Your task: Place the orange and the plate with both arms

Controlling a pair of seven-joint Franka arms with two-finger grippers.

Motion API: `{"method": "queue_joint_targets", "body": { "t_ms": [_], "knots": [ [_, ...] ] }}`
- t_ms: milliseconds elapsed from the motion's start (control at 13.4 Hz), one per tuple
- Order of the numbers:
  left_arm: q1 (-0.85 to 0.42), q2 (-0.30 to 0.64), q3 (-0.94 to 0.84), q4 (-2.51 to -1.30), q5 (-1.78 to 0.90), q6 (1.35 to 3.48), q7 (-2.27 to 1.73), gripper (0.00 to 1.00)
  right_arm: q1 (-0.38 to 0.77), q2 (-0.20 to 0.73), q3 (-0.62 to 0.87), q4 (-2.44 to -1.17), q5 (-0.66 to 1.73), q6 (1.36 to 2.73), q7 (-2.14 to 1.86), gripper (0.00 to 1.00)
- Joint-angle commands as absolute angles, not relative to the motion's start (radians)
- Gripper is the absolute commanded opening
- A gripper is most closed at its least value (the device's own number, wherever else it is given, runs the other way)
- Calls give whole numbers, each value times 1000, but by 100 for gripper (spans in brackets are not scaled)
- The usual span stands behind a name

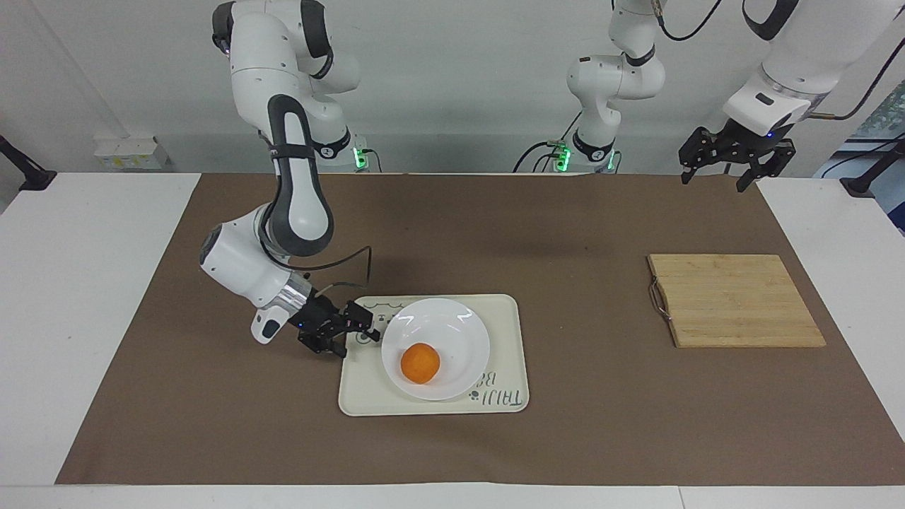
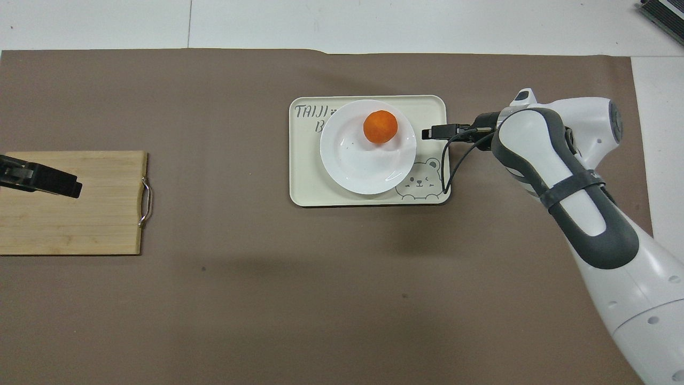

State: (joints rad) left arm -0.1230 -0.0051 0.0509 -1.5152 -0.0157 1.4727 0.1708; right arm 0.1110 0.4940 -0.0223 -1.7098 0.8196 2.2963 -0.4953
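The round glossy white plate (image 1: 435,348) with its raised rim sits on the rectangular cream tray (image 1: 509,339) printed with a bear drawing and lettering, near the middle of the brown paper mat (image 1: 495,226) that covers the white table (image 1: 85,297). The small round bright-orange fruit, the orange (image 1: 420,363), lies inside the plate, off its centre, on the part of the dish farther from the robots and slightly toward the right arm's end of the table.

The right arm's black gripper (image 1: 353,331) is low over the tray's edge at the right arm's end, just beside the plate's rim. Its jaws are open and hold nothing; a narrow strip of bare tray shows between the fingertips (image 2: 430,131) and the plate in the overhead view, so the plate is clear of the jaws, close to them but not between them. The orange is apart from the jaws too, with the plate's rim and some white dish between it and the fingertips. The white jointed right arm (image 2: 577,214) slopes down to the gripper, a thin black cable looping over the bear drawing.

The left arm waits, its black gripper (image 1: 735,159) raised with jaws spread and empty, over the cutting board at the left arm's end. A rectangular bamboo cutting board (image 1: 735,300) with a metal handle lies on the mat at that end, well apart from the tray.
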Motion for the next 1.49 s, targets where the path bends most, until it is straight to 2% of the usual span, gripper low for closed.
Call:
{"method": "queue_joint_targets", "body": {
  "t_ms": [0,224,448,971,1420],
  "knots": [
    [-115,-28,43,-1537,2,1470,161,100,113,431,-21,-1713,636,2296,-337,100],
    [-115,-28,44,-1537,2,1470,161,100,112,368,-21,-1715,396,2260,-160,100],
    [-115,-29,43,-1537,2,1471,161,100,112,305,-29,-1717,257,2157,-20,100],
    [-115,-28,44,-1537,2,1470,161,100,52,154,-34,-1717,80,1870,84,100],
    [-115,-28,44,-1537,2,1470,161,100,-15,9,-32,-1717,41,1697,25,100]
  ]
}}
